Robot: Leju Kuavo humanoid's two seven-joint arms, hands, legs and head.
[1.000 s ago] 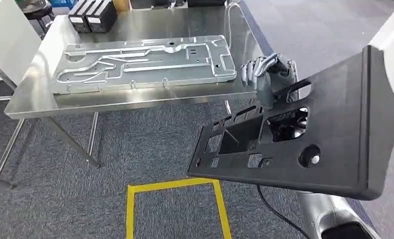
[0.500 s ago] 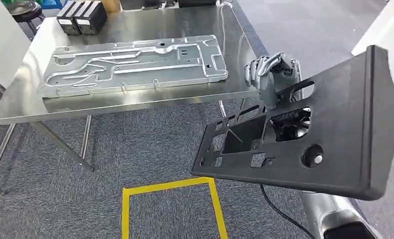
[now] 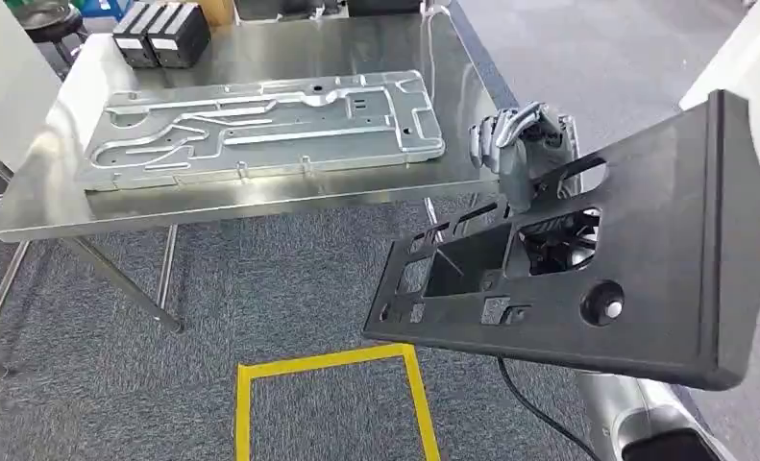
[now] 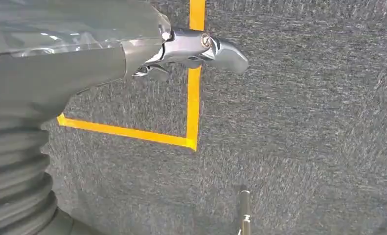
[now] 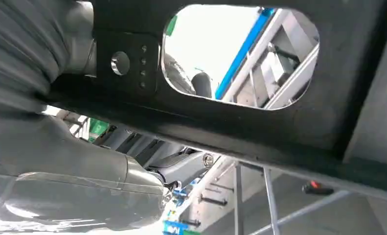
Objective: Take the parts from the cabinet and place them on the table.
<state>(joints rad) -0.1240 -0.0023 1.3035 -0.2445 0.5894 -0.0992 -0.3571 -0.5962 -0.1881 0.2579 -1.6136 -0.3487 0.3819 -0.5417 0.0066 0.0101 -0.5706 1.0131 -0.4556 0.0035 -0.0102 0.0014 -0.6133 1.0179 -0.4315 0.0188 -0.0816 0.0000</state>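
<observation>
Black panel [image 3: 635,279] with cut-out windows sits tilted in the right hand [image 3: 520,144], above grey carpet [image 3: 260,288] just off the table's near right corner — fingers curled over its far edge. From the right wrist, the same panel [image 5: 260,132] crosses close in front of the thumb. A silver metal plate [image 3: 260,125] lies flat on the steel table [image 3: 241,206], with two dark boxes [image 3: 159,34] at the far left. Left hand [image 4: 191,49] hangs over yellow floor tape [image 4: 193,98], holding nothing — how far its fingers are spread, I cannot tell.
</observation>
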